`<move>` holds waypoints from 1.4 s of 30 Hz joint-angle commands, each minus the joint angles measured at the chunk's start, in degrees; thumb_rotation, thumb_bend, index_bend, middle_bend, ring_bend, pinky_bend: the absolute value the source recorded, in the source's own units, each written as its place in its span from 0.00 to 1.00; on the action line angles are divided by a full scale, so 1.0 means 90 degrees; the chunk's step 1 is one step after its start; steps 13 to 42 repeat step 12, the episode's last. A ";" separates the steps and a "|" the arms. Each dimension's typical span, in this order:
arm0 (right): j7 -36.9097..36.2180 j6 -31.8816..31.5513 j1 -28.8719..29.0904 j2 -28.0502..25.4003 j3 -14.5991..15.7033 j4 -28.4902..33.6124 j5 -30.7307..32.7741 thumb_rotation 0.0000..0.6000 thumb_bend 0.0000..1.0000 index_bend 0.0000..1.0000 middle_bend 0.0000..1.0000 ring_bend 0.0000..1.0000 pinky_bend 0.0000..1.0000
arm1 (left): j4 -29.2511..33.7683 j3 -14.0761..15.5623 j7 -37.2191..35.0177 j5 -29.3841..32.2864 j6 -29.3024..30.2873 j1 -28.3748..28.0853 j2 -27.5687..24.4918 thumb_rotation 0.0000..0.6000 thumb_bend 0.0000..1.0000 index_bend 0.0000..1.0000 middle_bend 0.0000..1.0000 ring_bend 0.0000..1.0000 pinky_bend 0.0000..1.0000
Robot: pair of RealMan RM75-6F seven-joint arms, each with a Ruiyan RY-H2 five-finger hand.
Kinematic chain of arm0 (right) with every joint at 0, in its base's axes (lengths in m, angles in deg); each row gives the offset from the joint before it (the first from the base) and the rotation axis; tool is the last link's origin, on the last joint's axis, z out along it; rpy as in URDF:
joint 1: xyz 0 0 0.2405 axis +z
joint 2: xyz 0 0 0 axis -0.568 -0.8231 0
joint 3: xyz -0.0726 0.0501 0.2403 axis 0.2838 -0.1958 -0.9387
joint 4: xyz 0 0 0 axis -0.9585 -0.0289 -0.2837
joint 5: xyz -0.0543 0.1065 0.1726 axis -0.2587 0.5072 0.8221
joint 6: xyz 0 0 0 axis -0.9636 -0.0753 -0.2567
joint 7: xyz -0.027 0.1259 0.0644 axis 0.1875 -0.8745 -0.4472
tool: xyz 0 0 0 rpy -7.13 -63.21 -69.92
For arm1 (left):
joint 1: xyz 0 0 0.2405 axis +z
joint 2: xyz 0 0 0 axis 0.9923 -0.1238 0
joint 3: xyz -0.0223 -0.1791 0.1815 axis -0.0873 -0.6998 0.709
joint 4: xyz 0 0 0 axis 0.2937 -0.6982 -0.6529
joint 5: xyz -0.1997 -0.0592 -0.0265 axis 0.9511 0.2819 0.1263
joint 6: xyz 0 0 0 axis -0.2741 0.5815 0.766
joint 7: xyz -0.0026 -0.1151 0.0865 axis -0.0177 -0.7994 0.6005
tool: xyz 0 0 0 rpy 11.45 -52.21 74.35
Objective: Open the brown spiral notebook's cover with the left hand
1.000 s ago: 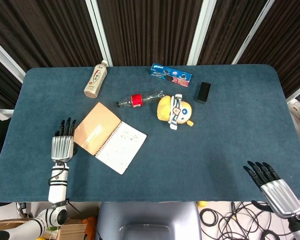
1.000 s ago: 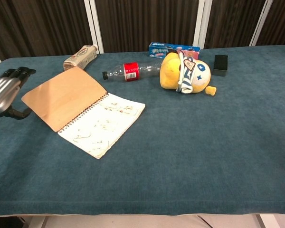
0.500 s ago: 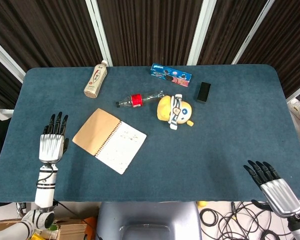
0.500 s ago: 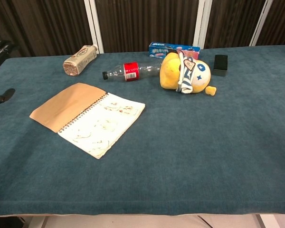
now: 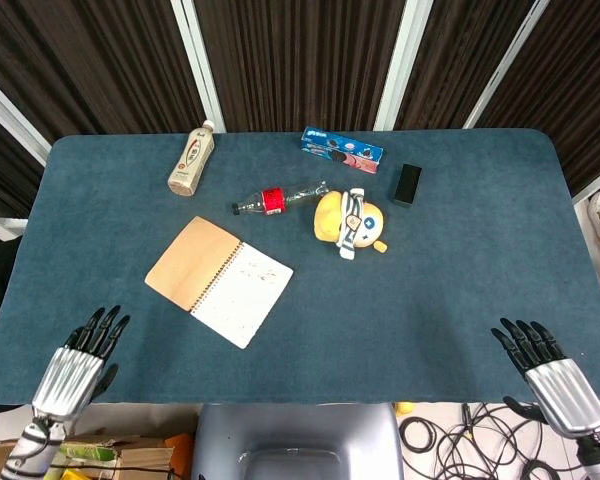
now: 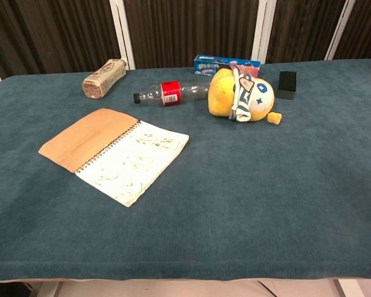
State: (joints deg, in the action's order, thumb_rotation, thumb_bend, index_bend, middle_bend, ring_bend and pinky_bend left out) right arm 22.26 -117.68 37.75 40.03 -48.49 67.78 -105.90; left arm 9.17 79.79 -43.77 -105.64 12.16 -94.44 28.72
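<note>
The brown spiral notebook [image 5: 218,280] [image 6: 114,153] lies open on the blue table. Its brown cover [image 5: 191,263] [image 6: 85,138] is folded flat to the left and a white page with small drawings [image 5: 242,294] faces up on the right. My left hand [image 5: 78,362] is at the table's near left corner, well clear of the notebook, fingers spread and holding nothing. At the near right corner, my right hand [image 5: 546,376] is likewise spread and empty. The chest view shows neither hand.
Behind the notebook lie a clear bottle with a red label [image 5: 276,198], a yellow plush toy [image 5: 350,221], a beige bottle [image 5: 191,158], a blue box [image 5: 342,149] and a small black box [image 5: 407,184].
The cover, still partly raised a second ago, now lies flat. My left hand has drawn back from beside the notebook to the table's near left corner. The right hand has not moved.
</note>
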 commanded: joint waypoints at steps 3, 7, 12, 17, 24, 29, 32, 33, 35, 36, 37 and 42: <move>0.0077 -0.0041 -0.0029 0.0079 -0.0045 -0.0023 0.0031 1.00 0.02 0.00 0.00 0.00 0.07 | -0.0084 0.0225 -0.0278 -0.0563 0.0312 0.0329 -0.0291 1.00 0.37 0.00 0.00 0.02 0.34; 0.0127 -0.0060 -0.0048 0.0117 -0.0043 -0.0045 0.0016 1.00 0.02 0.00 0.00 0.00 0.07 | -0.0166 0.0086 -0.0530 -0.0454 0.0387 0.0466 -0.0315 1.00 0.37 0.00 0.00 0.03 0.34; 0.0102 -0.0071 -0.0048 0.0112 -0.0023 -0.0066 -0.0031 1.00 0.02 0.00 0.00 0.00 0.07 | -0.0169 -0.0062 -0.0518 -0.0338 0.0336 0.0595 -0.0317 1.00 0.37 0.00 0.00 0.03 0.34; 0.0102 -0.0071 -0.0048 0.0112 -0.0023 -0.0066 -0.0031 1.00 0.02 0.00 0.00 0.00 0.07 | -0.0169 -0.0062 -0.0518 -0.0338 0.0336 0.0595 -0.0317 1.00 0.37 0.00 0.00 0.03 0.34; 0.0102 -0.0071 -0.0048 0.0112 -0.0023 -0.0066 -0.0031 1.00 0.02 0.00 0.00 0.00 0.07 | -0.0169 -0.0062 -0.0518 -0.0338 0.0336 0.0595 -0.0317 1.00 0.37 0.00 0.00 0.03 0.34; 0.0102 -0.0071 -0.0048 0.0112 -0.0023 -0.0066 -0.0031 1.00 0.02 0.00 0.00 0.00 0.07 | -0.0169 -0.0062 -0.0518 -0.0338 0.0336 0.0595 -0.0317 1.00 0.37 0.00 0.00 0.03 0.34; 0.0102 -0.0071 -0.0048 0.0112 -0.0023 -0.0066 -0.0031 1.00 0.02 0.00 0.00 0.00 0.07 | -0.0169 -0.0062 -0.0518 -0.0338 0.0336 0.0595 -0.0317 1.00 0.37 0.00 0.00 0.03 0.34; 0.0102 -0.0071 -0.0048 0.0112 -0.0023 -0.0066 -0.0031 1.00 0.02 0.00 0.00 0.00 0.07 | -0.0169 -0.0062 -0.0518 -0.0338 0.0336 0.0595 -0.0317 1.00 0.37 0.00 0.00 0.03 0.34; 0.0102 -0.0071 -0.0048 0.0112 -0.0023 -0.0066 -0.0031 1.00 0.02 0.00 0.00 0.00 0.07 | -0.0169 -0.0062 -0.0518 -0.0338 0.0336 0.0595 -0.0317 1.00 0.37 0.00 0.00 0.03 0.34; 0.0102 -0.0071 -0.0048 0.0112 -0.0023 -0.0066 -0.0031 1.00 0.02 0.00 0.00 0.00 0.07 | -0.0169 -0.0062 -0.0518 -0.0338 0.0336 0.0595 -0.0317 1.00 0.37 0.00 0.00 0.03 0.34; 0.0102 -0.0071 -0.0048 0.0112 -0.0023 -0.0066 -0.0031 1.00 0.02 0.00 0.00 0.00 0.07 | -0.0169 -0.0062 -0.0518 -0.0338 0.0336 0.0595 -0.0317 1.00 0.37 0.00 0.00 0.03 0.34; 0.0102 -0.0071 -0.0048 0.0112 -0.0023 -0.0066 -0.0031 1.00 0.02 0.00 0.00 0.00 0.07 | -0.0169 -0.0062 -0.0518 -0.0338 0.0336 0.0595 -0.0317 1.00 0.37 0.00 0.00 0.03 0.34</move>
